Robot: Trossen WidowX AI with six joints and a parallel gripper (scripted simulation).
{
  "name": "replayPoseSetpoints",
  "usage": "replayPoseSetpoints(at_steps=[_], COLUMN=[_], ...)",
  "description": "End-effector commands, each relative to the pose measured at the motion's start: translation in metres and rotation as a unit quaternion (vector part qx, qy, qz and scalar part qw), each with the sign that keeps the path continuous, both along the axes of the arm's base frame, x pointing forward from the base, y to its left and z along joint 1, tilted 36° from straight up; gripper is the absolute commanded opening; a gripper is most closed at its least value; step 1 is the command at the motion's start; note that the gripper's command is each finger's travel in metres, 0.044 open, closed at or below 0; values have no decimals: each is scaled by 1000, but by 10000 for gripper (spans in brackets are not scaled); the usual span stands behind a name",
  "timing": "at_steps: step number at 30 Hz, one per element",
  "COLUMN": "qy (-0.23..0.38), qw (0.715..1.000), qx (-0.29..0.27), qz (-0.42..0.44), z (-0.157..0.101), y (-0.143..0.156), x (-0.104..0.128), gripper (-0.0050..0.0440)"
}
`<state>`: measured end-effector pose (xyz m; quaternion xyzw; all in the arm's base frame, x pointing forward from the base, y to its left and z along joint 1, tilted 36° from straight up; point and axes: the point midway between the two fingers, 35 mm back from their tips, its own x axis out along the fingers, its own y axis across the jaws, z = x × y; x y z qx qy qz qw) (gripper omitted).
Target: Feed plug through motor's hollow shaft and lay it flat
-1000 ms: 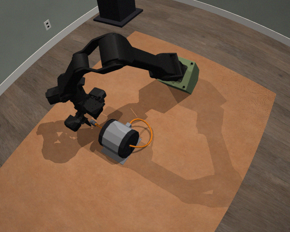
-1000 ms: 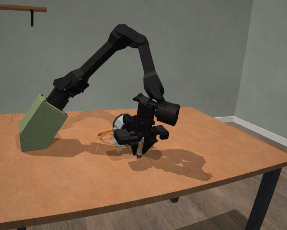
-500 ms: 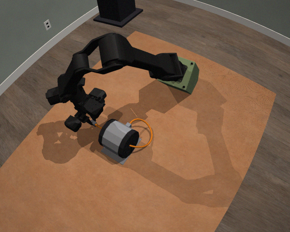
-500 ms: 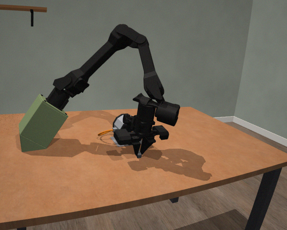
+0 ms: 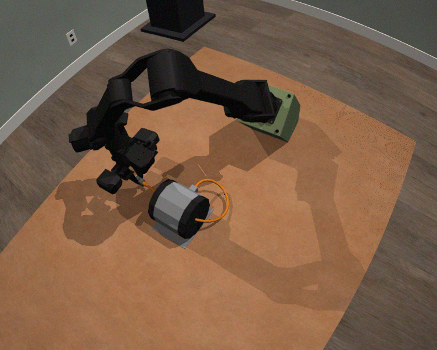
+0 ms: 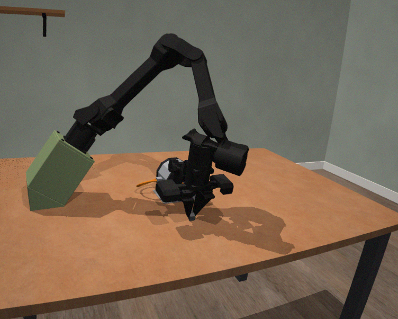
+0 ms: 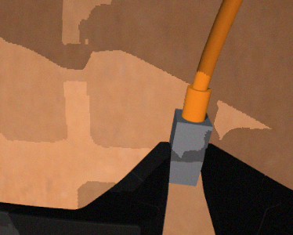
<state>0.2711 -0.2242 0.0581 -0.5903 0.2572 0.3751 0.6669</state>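
The motor (image 5: 177,212), a grey cylinder with black end caps on a grey base plate, lies on the table. The orange cable (image 5: 220,200) loops from its near end cap round to the back and runs through the shaft, coming out the far end (image 5: 148,186). The grey plug (image 7: 189,153) with an orange collar sits at the cable's end just past that end, low over the table. My gripper (image 7: 184,151) is shut on the plug, fingers pointing down; it also shows in the top view (image 5: 135,178) and the exterior view (image 6: 193,216). The motor is mostly hidden behind the arm in the exterior view (image 6: 167,169).
The arm's green base block (image 5: 278,116) stands at the table's far side. A dark pedestal (image 5: 178,16) stands on the floor beyond the table. The table's edge (image 6: 232,266) is in front of the gripper in the exterior view.
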Motion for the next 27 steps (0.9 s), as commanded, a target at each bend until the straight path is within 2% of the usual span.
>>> replayPoseSetpoints(at_steps=[1,9,23,27], qy=[3,2,2,2], qw=[1000,1000,1000,1000], qx=[8,9,9,4], qz=[0,0,0,0], z=[-10,-16,-15,-13], y=[-7,-15,-16,-16], x=[-8,-17,-14,-15], gripper=[0,0,0,96])
